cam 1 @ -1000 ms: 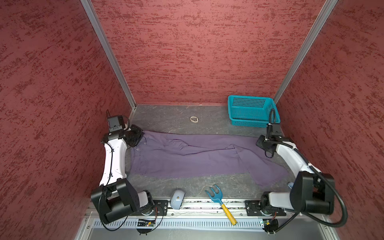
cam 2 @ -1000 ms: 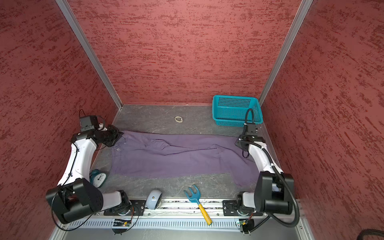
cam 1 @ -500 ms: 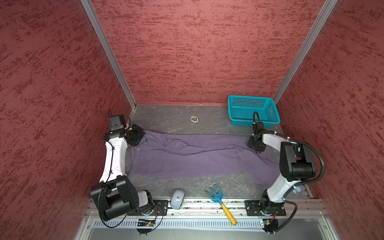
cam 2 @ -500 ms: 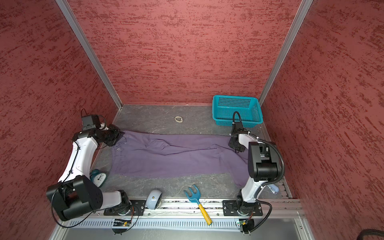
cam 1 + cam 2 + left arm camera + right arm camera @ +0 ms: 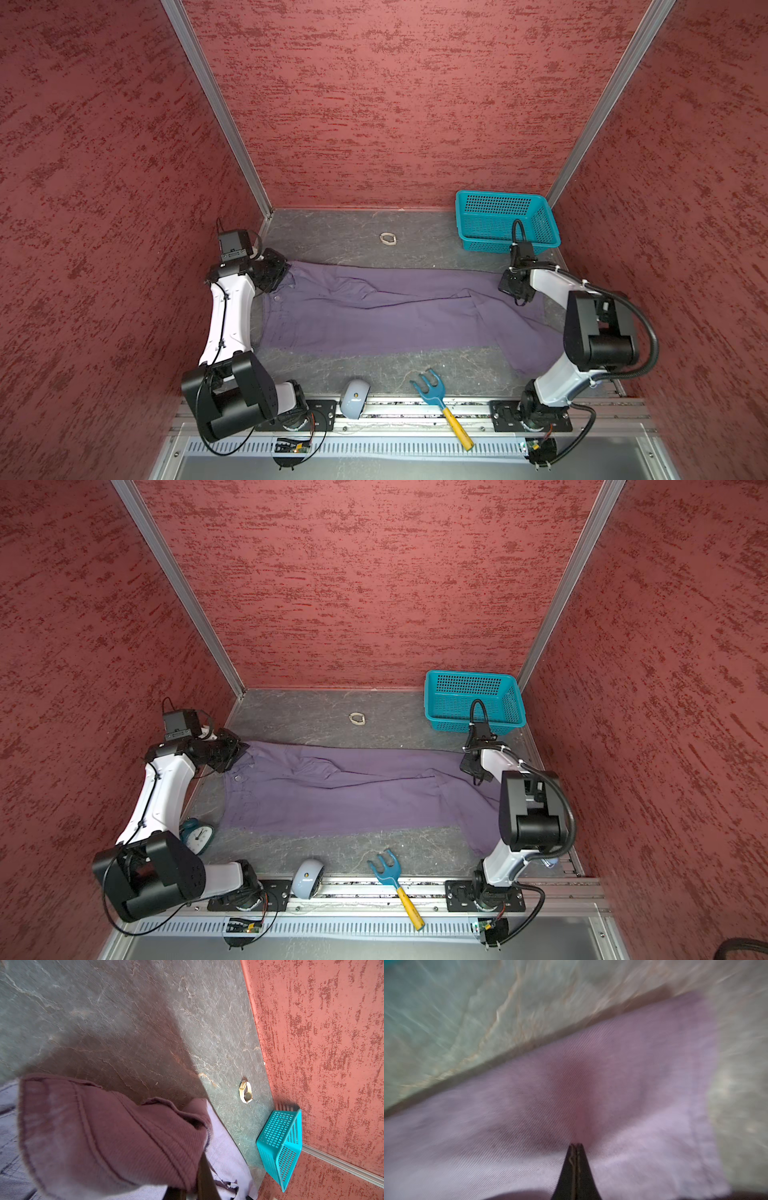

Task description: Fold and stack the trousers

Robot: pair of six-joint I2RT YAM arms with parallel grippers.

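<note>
**Both hands closed on the purple trousers, which lie stretched between them on the surface.**

The left hand is clamped on the waistband corner, and the cloth there bunches up over it. The right hand is pinched tight on a ridge of cloth near one leg's end. The other leg trails away from that hand toward its arm's base. A teal basket sits just beyond the right hand.

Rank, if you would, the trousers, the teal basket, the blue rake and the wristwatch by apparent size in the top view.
1. trousers, by far the largest
2. teal basket
3. blue rake, long but thin, and nearer the camera
4. wristwatch, the smallest
</note>
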